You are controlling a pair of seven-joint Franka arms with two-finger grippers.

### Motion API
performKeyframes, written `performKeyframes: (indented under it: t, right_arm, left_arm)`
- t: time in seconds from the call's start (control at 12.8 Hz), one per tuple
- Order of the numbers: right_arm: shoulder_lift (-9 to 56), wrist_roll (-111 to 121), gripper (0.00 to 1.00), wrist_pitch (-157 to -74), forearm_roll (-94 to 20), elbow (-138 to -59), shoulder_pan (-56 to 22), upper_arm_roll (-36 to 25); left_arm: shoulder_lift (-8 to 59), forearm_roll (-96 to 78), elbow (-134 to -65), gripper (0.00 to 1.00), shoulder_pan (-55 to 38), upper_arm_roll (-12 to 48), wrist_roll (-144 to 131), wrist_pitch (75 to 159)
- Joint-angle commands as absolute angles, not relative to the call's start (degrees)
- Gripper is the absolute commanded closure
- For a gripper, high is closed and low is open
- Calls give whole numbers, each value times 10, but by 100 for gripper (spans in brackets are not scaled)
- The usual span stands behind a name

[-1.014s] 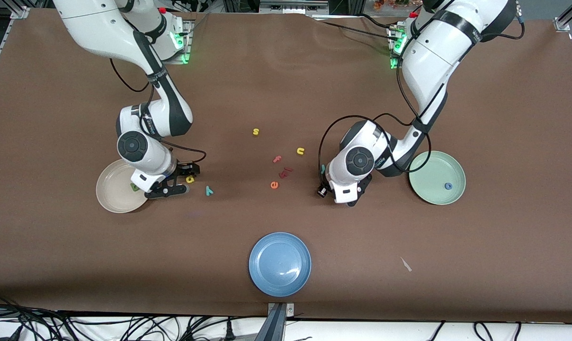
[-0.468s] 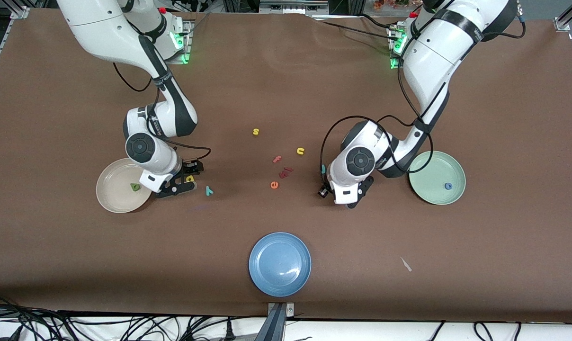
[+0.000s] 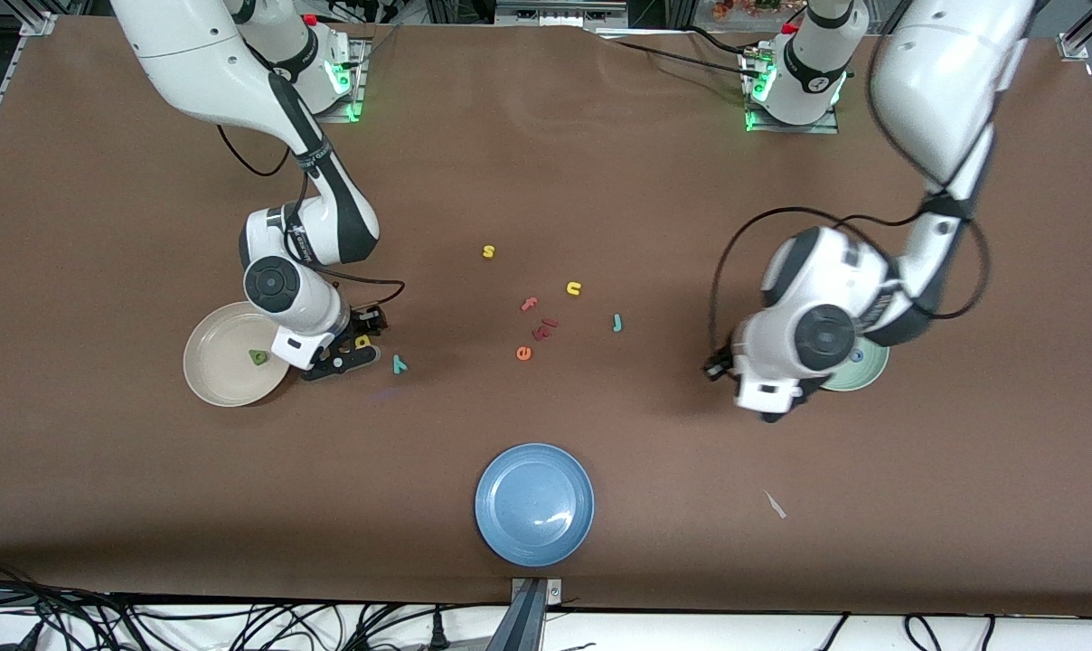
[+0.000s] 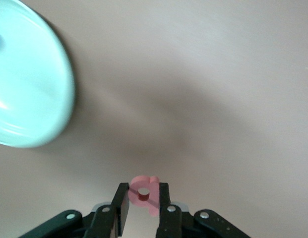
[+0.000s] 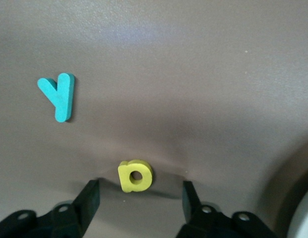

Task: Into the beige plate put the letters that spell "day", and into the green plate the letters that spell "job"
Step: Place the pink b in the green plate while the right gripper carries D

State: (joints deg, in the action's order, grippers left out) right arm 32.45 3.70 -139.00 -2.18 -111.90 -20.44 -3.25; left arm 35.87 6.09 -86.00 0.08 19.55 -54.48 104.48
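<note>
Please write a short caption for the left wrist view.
Left gripper shut on the pink "b", near the green plate.

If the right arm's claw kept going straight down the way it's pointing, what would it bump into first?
Most likely the yellow "a". The right gripper points down at the table with its jaws open either side of that letter, so it would probably straddle the letter and meet the table. Depth is hard to judge.
</note>
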Motion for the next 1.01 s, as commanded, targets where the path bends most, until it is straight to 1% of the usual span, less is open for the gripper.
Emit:
performKeyframes:
  t: [0.0, 0.16, 0.31, 0.39, 0.47, 0.55, 0.62, 0.7, 0.78, 0.86, 0.94]
  right_arm:
    - [337, 50, 35, -1394, -24, -1103, -205, -32]
    - [337, 50, 42, -1394, -24, -1103, -205, -32]
    - [338, 50, 51, -1394, -24, -1103, -205, -32]
    - [338, 50, 53, -1394, -24, -1103, -205, -32]
    - [338, 48, 59, -1394, -25, -1103, -205, -32]
    - [338, 48, 62, -1394, -25, -1103, -205, -32]
    - [339, 47, 66, -1394, -25, -1103, -205, -32]
    - [339, 47, 70, -1394, -25, -1103, -205, -32]
    - [339, 46, 72, -1394, -25, -1103, -205, -32]
    - [339, 46, 76, -1394, -25, -1103, -205, -32]
    - [339, 45, 80, -1394, -25, -1103, -205, -32]
  left_arm:
    - [336, 72, -889, 88, 73, 201, -405, 989]
    - [344, 76, -903, 88, 116, 199, -338, 997]
    - [359, 107, -925, 88, 137, 199, -304, 1026]
    - [372, 113, -943, 88, 147, 199, -295, 1060]
    - [383, 119, -966, 88, 158, 199, -291, 1092]
    - [385, 143, -984, 86, 168, 199, -291, 1115]
    - [385, 154, -996, 79, 171, 199, -291, 1120]
    - [385, 154, -996, 45, 172, 200, -291, 1118]
    - [381, 153, -993, 2, 171, 200, -292, 1114]
    - [376, 146, -990, 0, 171, 201, -295, 1107]
    - [364, 142, -980, 0, 168, 207, -301, 1081]
